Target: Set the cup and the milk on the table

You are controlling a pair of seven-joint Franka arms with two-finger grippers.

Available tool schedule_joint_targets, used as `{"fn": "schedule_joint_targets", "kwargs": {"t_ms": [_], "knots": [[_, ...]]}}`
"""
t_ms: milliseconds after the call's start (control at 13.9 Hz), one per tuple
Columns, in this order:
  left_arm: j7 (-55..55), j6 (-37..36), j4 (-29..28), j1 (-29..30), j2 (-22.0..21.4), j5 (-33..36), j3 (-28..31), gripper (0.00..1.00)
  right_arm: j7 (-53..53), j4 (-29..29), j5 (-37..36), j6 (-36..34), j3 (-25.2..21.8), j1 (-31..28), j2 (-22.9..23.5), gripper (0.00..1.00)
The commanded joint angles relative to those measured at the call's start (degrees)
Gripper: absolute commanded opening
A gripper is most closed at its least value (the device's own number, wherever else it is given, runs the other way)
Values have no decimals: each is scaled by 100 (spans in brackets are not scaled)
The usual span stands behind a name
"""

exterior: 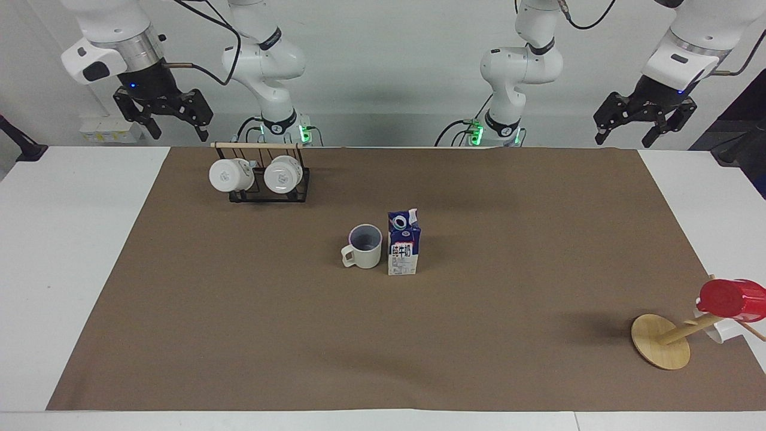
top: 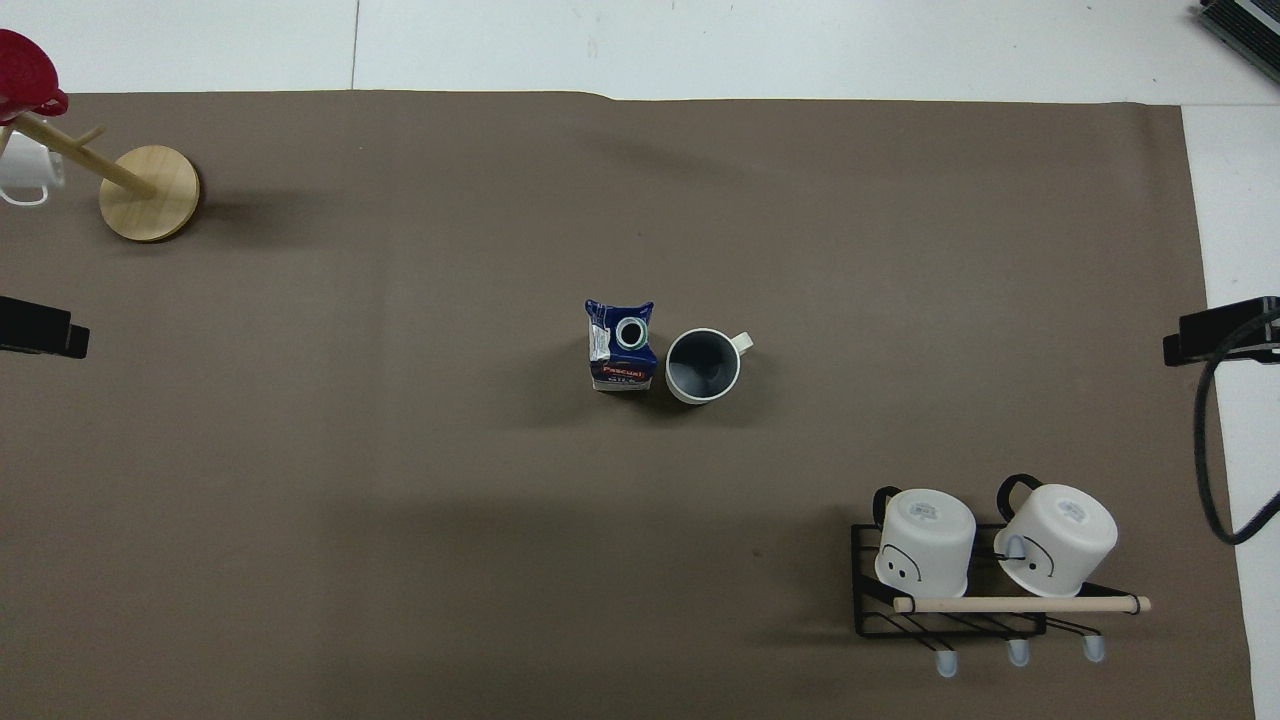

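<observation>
two things of the task stand upright side by side in the middle of the brown paper sheet [exterior: 251,335]: the cup [exterior: 363,246] and the milk [exterior: 403,243]. they sit just beside each other (touching or a hair apart, i cannot tell which), the cup toward the right arm's end, the milk toward the left arm's end. the cup's squarish handle points toward the right arm's end and its grey-lavender inside is bare to the overhead view. the milk's dark blue top shows a round spout, and its white lower part bears dark lettering. neither gripper touches either of them.

the sheet covers most of the table [exterior: 66,239], leaving white margins at both ends.

nearer to the robots than the cup, toward the right arm's end, a black wire rack [exterior: 268,188] with a wooden rail carries two white mugs [exterior: 226,175] lying on their sides, printed bases outward. at the left arm's end, farther from the robots than the milk, a wooden mug tree [exterior: 660,341] holds a red cup [exterior: 731,299] and a small white one.

the right gripper [exterior: 166,121] hangs raised over the table's edge next to the rack, fingers spread apart and holding nothing. the left gripper [exterior: 643,129] hangs raised over the other near corner of the sheet, fingers likewise apart and bare. both arms wait.
</observation>
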Motion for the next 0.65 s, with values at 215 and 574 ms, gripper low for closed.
{"fn": "schedule_joint_targets", "kwargs": {"t_ms": [215,574], "knots": [[100,63,-194,83,-169,145,-45,100,-117,13,80,-21,17,-80,-41,100],[100,46,-238,83,-196,136,-54,100,-109,13,80,-21,43,-80,-41,100]]}}
